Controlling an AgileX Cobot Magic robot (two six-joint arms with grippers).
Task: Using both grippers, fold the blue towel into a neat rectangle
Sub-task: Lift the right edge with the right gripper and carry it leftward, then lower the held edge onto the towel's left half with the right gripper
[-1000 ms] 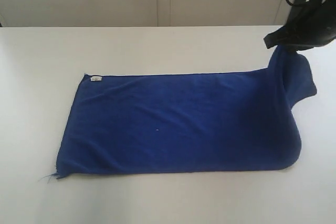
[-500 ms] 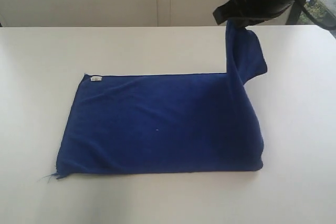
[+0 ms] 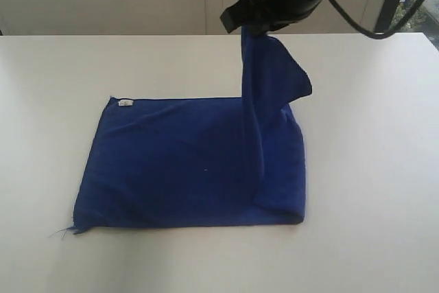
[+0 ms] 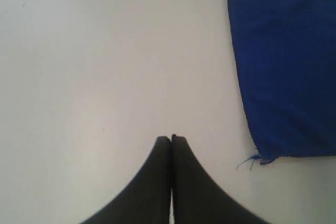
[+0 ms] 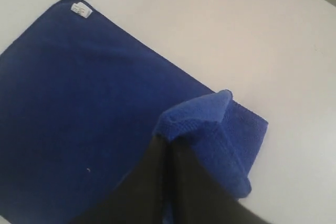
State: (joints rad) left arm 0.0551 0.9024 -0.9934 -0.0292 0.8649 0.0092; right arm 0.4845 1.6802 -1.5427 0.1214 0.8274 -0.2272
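Note:
The blue towel lies flat on the white table, its white label at the far left corner. Its right end is lifted and hangs in a fold over the flat part. My right gripper is shut on that raised corner, above the towel's far edge near the middle. In the right wrist view the pinched corner bunches over the closed right gripper. My left gripper is shut on nothing, over bare table beside the towel's left edge. It does not show in the exterior view.
The white table extends around the towel on all sides. A loose thread trails from the near left corner. A wall stands behind the table at the back right.
My right gripper has carried the towel's right end leftward across the table, from the far right to about the middle. The fold line has moved left and the flat part has shortened.

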